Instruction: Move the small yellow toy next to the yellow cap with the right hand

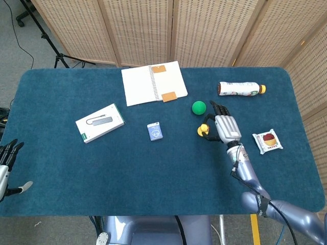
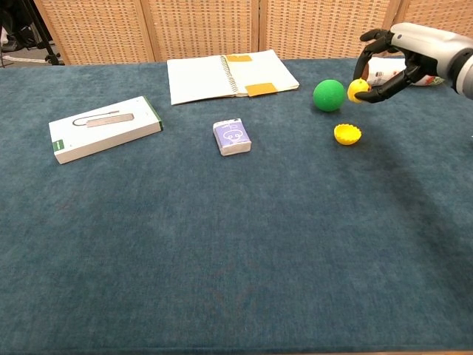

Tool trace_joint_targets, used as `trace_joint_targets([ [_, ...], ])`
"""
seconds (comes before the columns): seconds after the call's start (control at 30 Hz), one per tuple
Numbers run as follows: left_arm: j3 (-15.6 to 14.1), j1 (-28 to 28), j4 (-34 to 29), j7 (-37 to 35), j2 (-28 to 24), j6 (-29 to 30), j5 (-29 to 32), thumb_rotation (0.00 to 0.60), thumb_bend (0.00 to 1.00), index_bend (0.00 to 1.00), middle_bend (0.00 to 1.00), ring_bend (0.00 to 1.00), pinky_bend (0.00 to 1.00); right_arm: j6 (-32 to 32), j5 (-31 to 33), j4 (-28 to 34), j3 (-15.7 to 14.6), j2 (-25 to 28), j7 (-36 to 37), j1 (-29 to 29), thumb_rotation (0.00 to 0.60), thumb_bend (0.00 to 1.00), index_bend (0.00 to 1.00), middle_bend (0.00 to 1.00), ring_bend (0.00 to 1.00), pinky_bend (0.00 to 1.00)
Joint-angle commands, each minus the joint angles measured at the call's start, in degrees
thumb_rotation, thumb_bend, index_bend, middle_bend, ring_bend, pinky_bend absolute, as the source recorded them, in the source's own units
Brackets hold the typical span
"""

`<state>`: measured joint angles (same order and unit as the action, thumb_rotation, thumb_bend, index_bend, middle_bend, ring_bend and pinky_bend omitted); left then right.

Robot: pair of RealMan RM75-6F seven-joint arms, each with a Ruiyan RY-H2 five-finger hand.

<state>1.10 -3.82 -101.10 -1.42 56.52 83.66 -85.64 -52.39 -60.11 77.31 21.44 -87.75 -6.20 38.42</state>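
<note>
Small yellow toy: I have it pinched in the fingertips of the right hand, lifted clear of the blue table; in the chest view it hangs above and a little right of the yellow cap, with open cloth between them. In the head view the toy and cap overlap into one yellow patch just left of the right hand, so only the chest view tells me they are apart. Green ball: on the table just beyond the cap, left of the toy. Bottle: lying on its side beyond and right of the cap; the head view shows it whole, the chest view only in part behind my right hand. Snack packet: right of the cap, seen in the head view alone. Small blue card box: left of the cap. Open spiral notebook: far left of the cap, toward the back edge. White flat box: farthest left of the cap. Left hand: at the frame's left edge off the table, head view only, holding nothing, fingers spread.
</note>
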Motion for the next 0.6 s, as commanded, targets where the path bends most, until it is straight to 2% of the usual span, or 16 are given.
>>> trace_joint_targets([
  [0.03,0.1,-0.2,-0.4,0.9,0.3,-0.4,0.6,0.600,0.00,0.00,0.00,0.00,0.00,2.8,1.8,-6.1,0.3,-2.6,2.4,2.4,0.600,0.47,0.54,0.00,0.00,0.00],
  [0.27,0.8,-0.8,-0.5,2.0,0.7,-1.8,3.0,0.600,0.00,0.00,0.00,0.00,0.00,5.3,1.6,-13.6,-0.6,-6.2,5.3,4.3,0.600,0.47,0.54,0.00,0.00,0.00],
  [0.6,0.9,-1.4,-0.6,3.5,1.2,-3.4,4.9,0.600,0.00,0.00,0.00,0.00,0.00,5.6,0.1,-16.8,-2.3,-8.2,7.3,4.7,0.600,0.47,0.54,0.00,0.00,0.00],
])
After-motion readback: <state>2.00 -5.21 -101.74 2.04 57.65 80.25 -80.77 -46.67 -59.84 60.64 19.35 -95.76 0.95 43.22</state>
